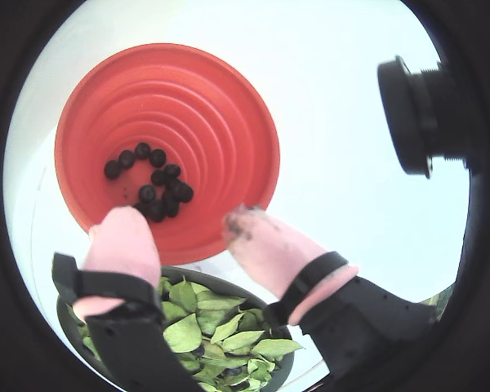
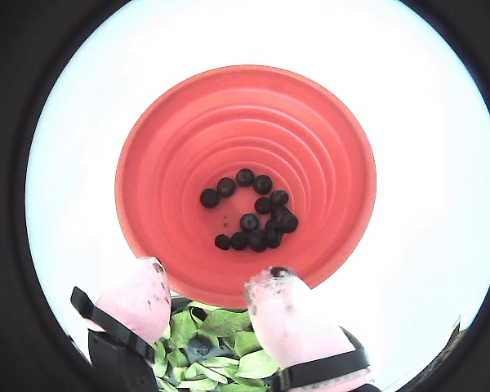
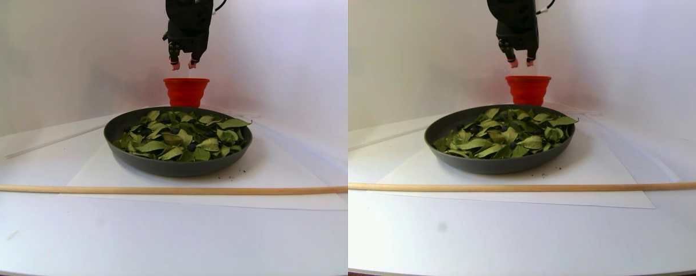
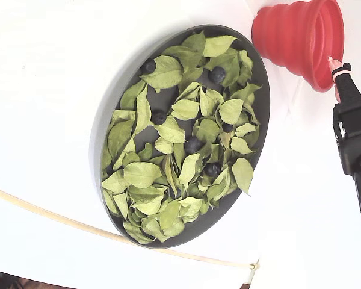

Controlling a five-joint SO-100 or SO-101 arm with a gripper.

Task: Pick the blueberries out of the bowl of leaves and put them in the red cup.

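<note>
Eleven or so blueberries [image 2: 253, 216] lie in the red cup [image 2: 171, 163] below our parted, empty pink fingers [image 2: 290, 314]; in front of them, more sit among the leaves [image 4: 168, 162] in the bowl [image 4: 105, 120].

A thin, pale wooden rod [image 3: 152, 189] lies across the white tabletop [image 3: 152, 241], running from one side of the stereo pair view to the other along the near edge of a flat white sheet of paper [image 3: 267, 172]. In the fixed view the same rod [image 4: 78, 226] shows as a light curved line ending at the sheet's corner. A plain white wall [image 3: 49, 57] stands behind, with a faint reddish tint on it. Small dark specks [image 3: 240, 171] dot the paper. In a wrist view a round black camera lens [image 1: 416, 114] juts in from the right edge.
</note>
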